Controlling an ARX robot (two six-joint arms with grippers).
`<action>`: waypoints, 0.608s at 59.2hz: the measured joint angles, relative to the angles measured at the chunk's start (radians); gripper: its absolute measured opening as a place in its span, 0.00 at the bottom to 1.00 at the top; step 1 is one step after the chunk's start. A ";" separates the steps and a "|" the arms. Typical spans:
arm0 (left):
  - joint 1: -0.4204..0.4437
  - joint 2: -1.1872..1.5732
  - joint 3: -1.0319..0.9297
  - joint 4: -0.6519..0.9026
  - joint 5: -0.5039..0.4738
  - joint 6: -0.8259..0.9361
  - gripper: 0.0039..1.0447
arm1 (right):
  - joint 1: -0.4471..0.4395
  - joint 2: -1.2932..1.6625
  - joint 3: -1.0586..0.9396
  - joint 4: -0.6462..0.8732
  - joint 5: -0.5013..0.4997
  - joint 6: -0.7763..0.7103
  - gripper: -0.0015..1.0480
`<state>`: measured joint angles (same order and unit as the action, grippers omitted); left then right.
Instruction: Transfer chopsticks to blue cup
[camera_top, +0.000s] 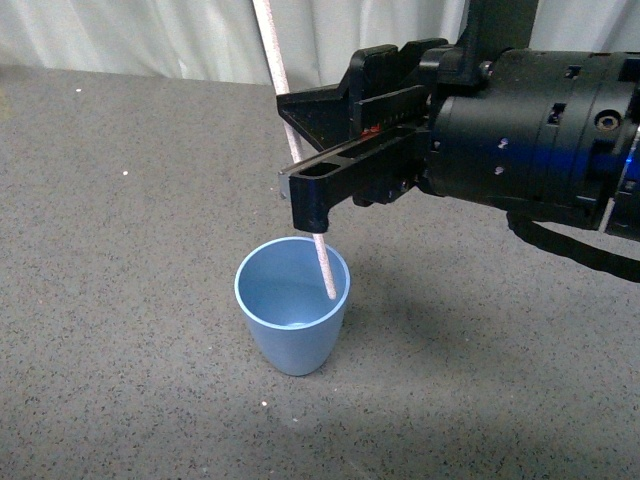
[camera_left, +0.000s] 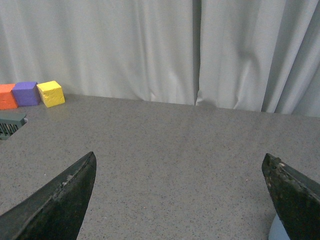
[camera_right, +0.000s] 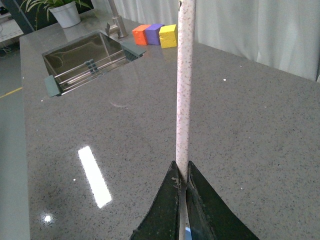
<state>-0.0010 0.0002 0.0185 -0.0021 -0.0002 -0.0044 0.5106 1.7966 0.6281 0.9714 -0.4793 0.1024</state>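
Observation:
The blue cup (camera_top: 292, 304) stands upright on the grey counter in the front view. My right gripper (camera_top: 305, 170) is shut on the chopsticks (camera_top: 325, 268), a pale speckled stick held nearly upright just above the cup. Its lower end sits inside the cup's mouth near the right rim. In the right wrist view the stick (camera_right: 183, 85) rises from between the closed jaws of my right gripper (camera_right: 182, 170). My left gripper (camera_left: 180, 162) is open and empty, its two fingers wide apart over bare counter. A sliver of the cup (camera_left: 278, 233) shows beside one left finger.
A sink (camera_right: 85, 60) with a rack is set into the counter. Orange (camera_right: 141, 35), purple (camera_right: 154, 34) and yellow blocks (camera_right: 168, 35) stand by it, also in the left wrist view (camera_left: 51, 93). A potted plant (camera_right: 65, 11) stands beyond. White curtains (camera_left: 165, 50) back the counter.

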 joint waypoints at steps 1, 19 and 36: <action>0.000 0.000 0.000 0.000 0.000 0.000 0.94 | 0.002 0.006 0.005 0.003 0.001 0.000 0.01; 0.000 0.000 0.000 0.000 0.000 0.000 0.94 | 0.034 0.091 0.018 0.033 0.023 -0.004 0.01; 0.000 0.000 0.000 0.000 0.000 0.000 0.94 | 0.020 0.101 0.002 0.028 0.040 -0.039 0.32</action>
<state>-0.0010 0.0002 0.0185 -0.0021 -0.0002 -0.0044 0.5304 1.8976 0.6300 0.9993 -0.4397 0.0639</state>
